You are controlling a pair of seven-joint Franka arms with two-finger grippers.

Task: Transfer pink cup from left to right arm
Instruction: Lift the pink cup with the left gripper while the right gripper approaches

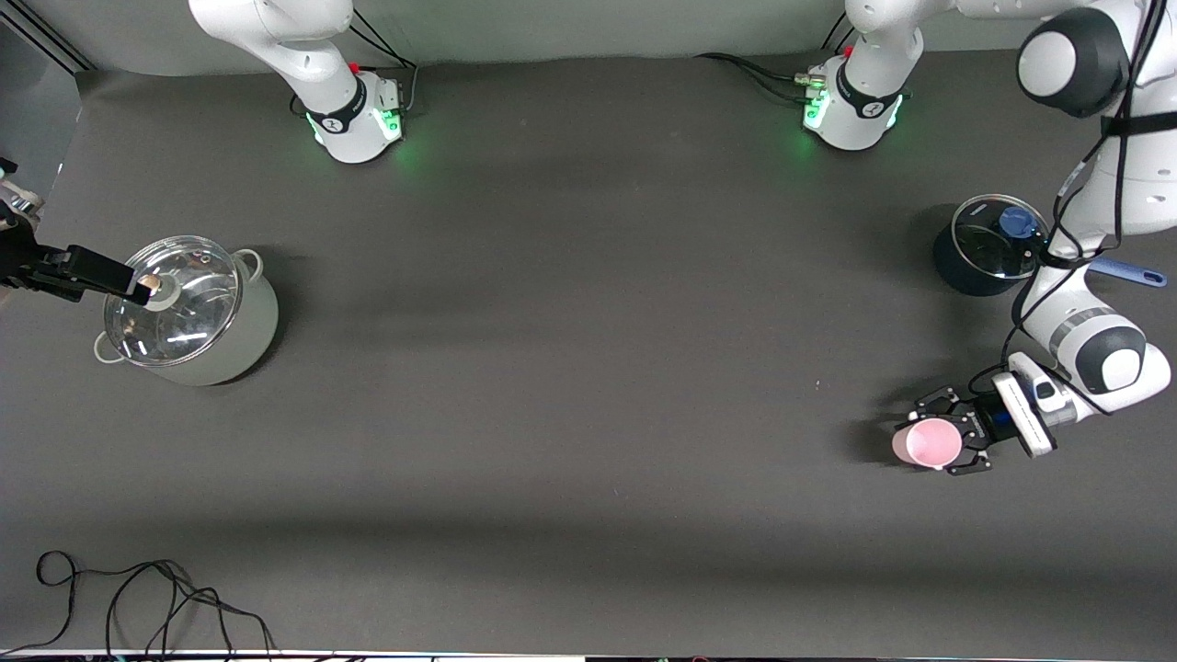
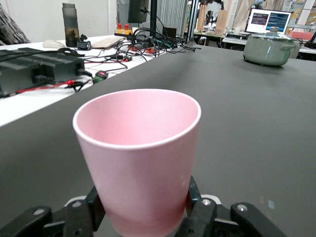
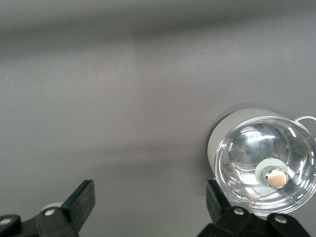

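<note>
Two grippers, one loaded: left gripper [image 1: 956,441] clamps the pink cup [image 1: 927,444] low on its wall, so the rim stays free for a handover grab. Right gripper [image 1: 138,285] waits spread wide over the grey pot [image 1: 198,317], well apart.

Matt pink cup [image 2: 140,168]; glossy glass lid [image 1: 172,300]; matt dark table [image 1: 588,368].
</note>
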